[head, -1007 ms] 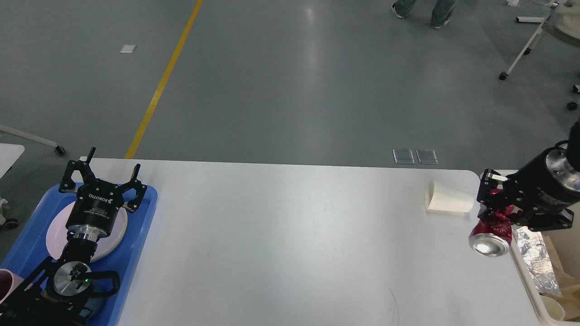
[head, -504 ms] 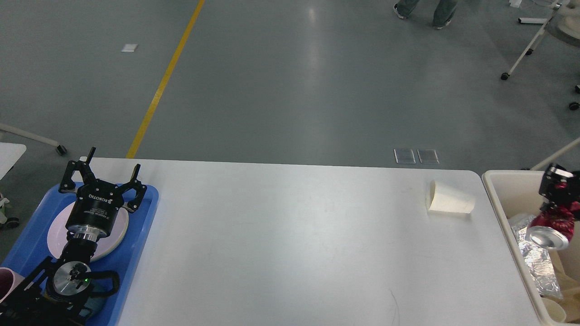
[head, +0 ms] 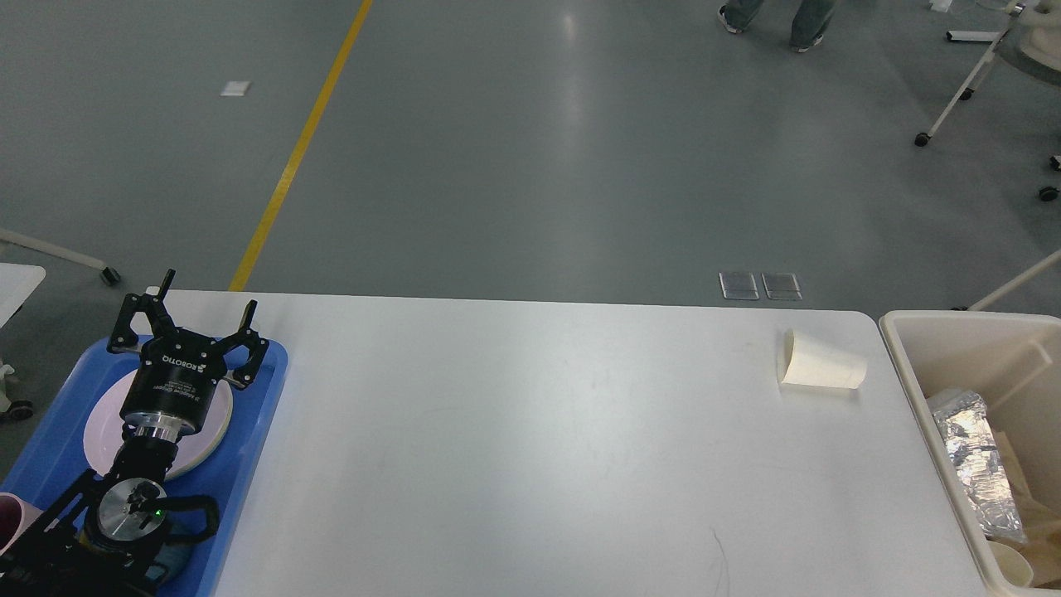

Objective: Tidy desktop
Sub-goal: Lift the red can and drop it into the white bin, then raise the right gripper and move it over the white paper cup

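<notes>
Our left tool hung over the blue tray at the left end of the surface, its fingers spread wide and holding nothing. Our right tool was out of view, so we could not tell its state. A pale plate sat in the tray. The beige bin stood just off the right end, with foil wrapping inside. We judged the tidying nearly done: the only loose item we saw was a paper cup lying on its side near the far right corner, close to the bin. That cup remained to be cleared.
</notes>
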`<action>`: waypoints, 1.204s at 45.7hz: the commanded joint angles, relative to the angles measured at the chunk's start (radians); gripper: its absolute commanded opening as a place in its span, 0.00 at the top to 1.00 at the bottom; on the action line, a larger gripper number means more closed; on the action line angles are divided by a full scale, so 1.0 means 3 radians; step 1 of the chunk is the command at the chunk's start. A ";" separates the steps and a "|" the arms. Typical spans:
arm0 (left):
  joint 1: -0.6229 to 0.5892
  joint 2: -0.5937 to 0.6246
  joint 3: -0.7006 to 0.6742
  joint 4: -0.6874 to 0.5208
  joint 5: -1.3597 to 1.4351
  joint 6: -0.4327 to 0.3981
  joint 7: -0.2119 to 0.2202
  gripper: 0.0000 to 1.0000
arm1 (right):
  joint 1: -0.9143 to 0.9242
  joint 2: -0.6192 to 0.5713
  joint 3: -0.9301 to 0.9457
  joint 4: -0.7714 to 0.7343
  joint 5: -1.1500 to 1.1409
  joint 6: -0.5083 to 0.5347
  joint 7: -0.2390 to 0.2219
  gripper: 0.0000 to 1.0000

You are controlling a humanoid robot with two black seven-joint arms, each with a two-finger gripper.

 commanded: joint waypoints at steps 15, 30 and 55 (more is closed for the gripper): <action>0.0000 0.0000 0.0000 0.0001 0.0000 0.0000 0.0000 0.04 | -0.1483 0.0908 0.0949 -0.1823 -0.0049 -0.0061 -0.0069 1.00; 0.0000 0.0000 0.0000 0.0001 0.0000 0.0000 -0.0005 0.04 | -0.1554 0.0995 0.0959 -0.1808 -0.0064 -0.0301 -0.0095 0.30; 0.0000 0.0000 0.0000 0.0001 0.0000 -0.0005 0.0000 0.04 | -0.1283 0.0933 0.0964 -0.1731 -0.0090 -0.0241 -0.0095 0.00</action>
